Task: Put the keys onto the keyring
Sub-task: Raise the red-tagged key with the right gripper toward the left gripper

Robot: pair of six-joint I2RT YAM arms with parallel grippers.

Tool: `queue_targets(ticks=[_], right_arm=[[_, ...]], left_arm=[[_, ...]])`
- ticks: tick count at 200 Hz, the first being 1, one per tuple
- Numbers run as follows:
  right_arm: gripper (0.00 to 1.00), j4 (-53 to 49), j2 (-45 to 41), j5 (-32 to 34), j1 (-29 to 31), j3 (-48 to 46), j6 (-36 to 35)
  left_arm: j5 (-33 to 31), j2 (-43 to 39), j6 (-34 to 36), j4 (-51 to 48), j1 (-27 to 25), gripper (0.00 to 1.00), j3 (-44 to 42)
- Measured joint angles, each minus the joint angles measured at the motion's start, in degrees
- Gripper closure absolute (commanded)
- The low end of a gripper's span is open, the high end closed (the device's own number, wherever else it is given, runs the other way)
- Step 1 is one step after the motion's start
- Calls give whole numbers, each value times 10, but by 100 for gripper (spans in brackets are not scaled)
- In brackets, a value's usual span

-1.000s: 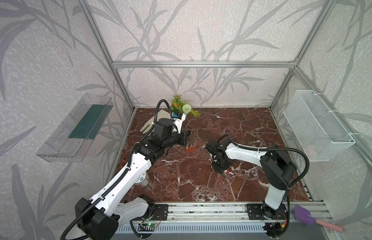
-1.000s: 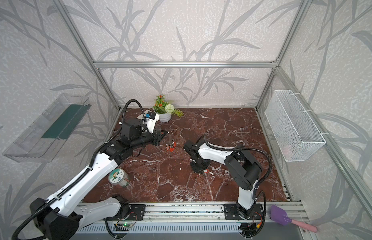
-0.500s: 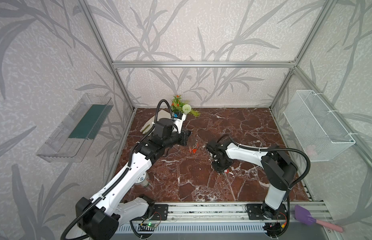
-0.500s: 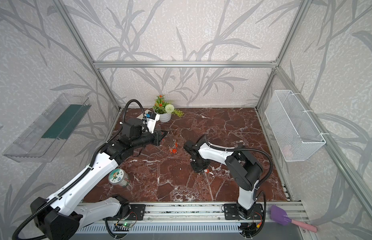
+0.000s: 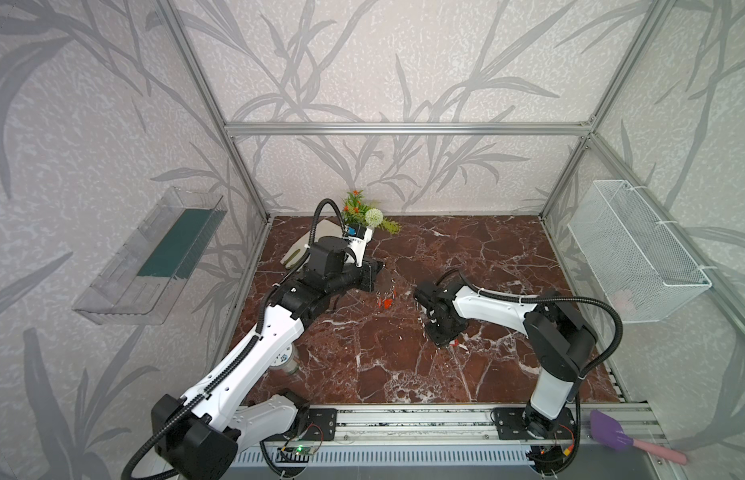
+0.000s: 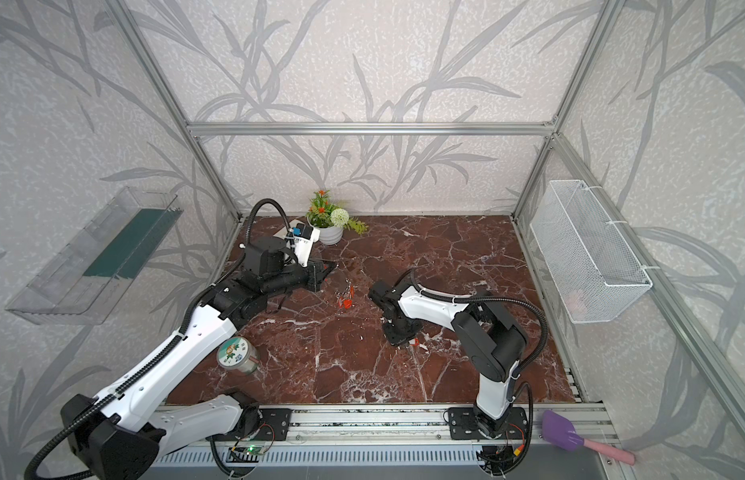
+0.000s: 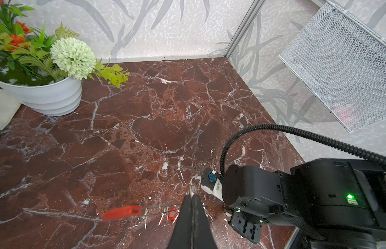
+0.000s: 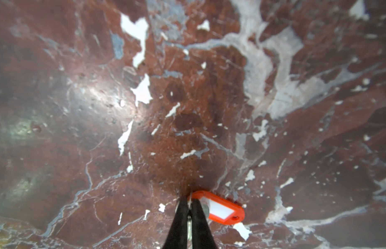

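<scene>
My left gripper (image 7: 191,196) is shut on the thin wire of the keyring (image 7: 157,208) and holds it above the table. The ring's red sleeve (image 7: 122,213) sticks out to one side. Keys with red tags (image 7: 171,215) hang from the wire; in both top views they show as a red spot (image 5: 386,302) (image 6: 346,302) off the left gripper (image 5: 377,271). My right gripper (image 8: 189,201) points down at the marble table, shut on the silver metal of a key. That key's orange tag with a white label (image 8: 220,210) lies beside the fingers, also in a top view (image 5: 455,343).
A white flower pot (image 5: 362,232) and a pale glove (image 5: 302,249) stand at the back left. A round tin (image 6: 236,354) sits beside the left arm. A wire basket (image 5: 637,253) hangs on the right wall, a clear shelf (image 5: 150,257) on the left. A purple spatula (image 5: 616,436) lies off the table front.
The right gripper's jaws have closed on the key lying on the table. The left arm with the keyring has stayed in place.
</scene>
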Motion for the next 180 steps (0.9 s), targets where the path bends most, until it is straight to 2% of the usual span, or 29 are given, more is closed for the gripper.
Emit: queue_targets(ticks=[34, 44, 112, 143, 180], right_arm=[[93, 0, -6, 0, -1, -1, 2], [100, 0, -6, 0, -1, -1, 2], [100, 3, -18, 0, -7, -4, 3], [100, 14, -65, -2, -15, -19, -3], [100, 73, -166, -21, -16, -55, -24]], left_arm=[[1, 0, 0, 0, 0, 100, 0], [1, 0, 0, 0, 0, 100, 0], [5, 0, -4, 0, 0, 100, 0], [6, 0, -4, 0, 0, 100, 0], [15, 0, -4, 1, 0, 100, 0]])
